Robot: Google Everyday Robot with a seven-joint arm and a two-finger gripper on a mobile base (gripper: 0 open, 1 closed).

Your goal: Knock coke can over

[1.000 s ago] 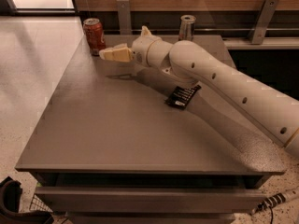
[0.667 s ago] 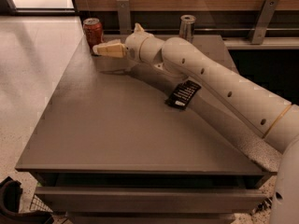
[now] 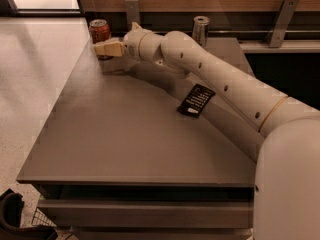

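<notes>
The coke can [image 3: 99, 31], short and red-orange with a silver top rim, stands upright at the far left corner of the grey table [image 3: 125, 134]. My gripper [image 3: 99, 49] is at the end of the long white arm and reaches across the table. Its tan tip is right in front of the can's lower part and leaves its base in view. I cannot tell whether it touches the can.
A tall slim silver can [image 3: 200, 30] stands at the back of the table, to the right of the arm. A flat black packet [image 3: 195, 100] lies mid-table under the arm. The table's left edge drops to a pale floor [image 3: 30, 84].
The arm has stretched farther toward the back left corner, bringing the gripper from a short way off right up to the coke can. The can still stands upright.
</notes>
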